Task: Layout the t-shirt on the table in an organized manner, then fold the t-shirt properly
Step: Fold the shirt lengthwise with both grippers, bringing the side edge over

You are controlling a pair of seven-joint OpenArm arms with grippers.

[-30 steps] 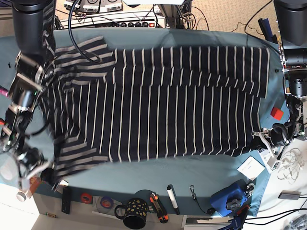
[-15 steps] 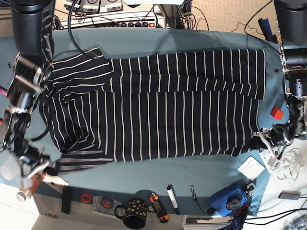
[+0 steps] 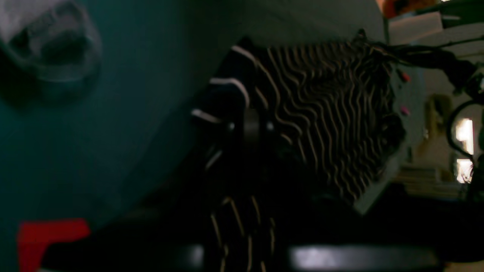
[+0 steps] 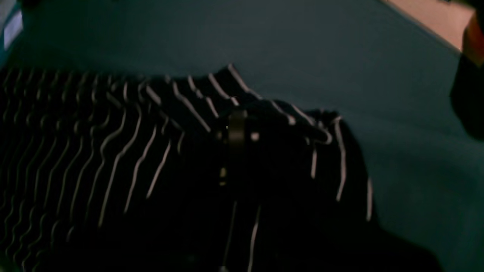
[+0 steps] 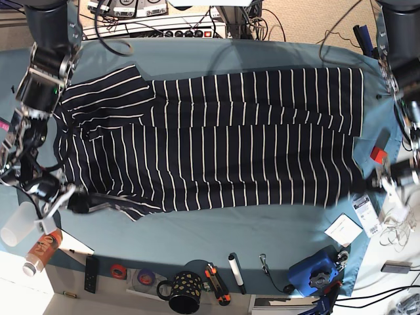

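Observation:
The t-shirt [image 5: 230,144], dark with thin white stripes, lies spread wide across the teal table [image 5: 216,243], collar end at the left of the base view and hem at the right. My right gripper [image 5: 74,202] is shut on the shirt's near sleeve at the left. My left gripper [image 5: 369,184] is shut on the near hem corner at the right. In the left wrist view, striped cloth [image 3: 321,113] bunches out from the closed gripper [image 3: 249,126]. The right wrist view shows the fabric [image 4: 113,151] pinched in the closed gripper [image 4: 236,132] over the table [image 4: 340,45].
A red block [image 5: 378,155] sits by the hem. Along the front edge are a dark mug [image 5: 185,292], a marker [image 5: 235,272], tape rolls [image 5: 118,270], a blue tool [image 5: 315,269], paper cards [image 5: 342,230], a white cup [image 5: 14,230] and an orange bottle [image 5: 39,252].
The shirt has settled flat after billowing. My right gripper drew the near sleeve up and inward, tucking it along the lower edge. My left gripper pulled the hem corner slightly outward.

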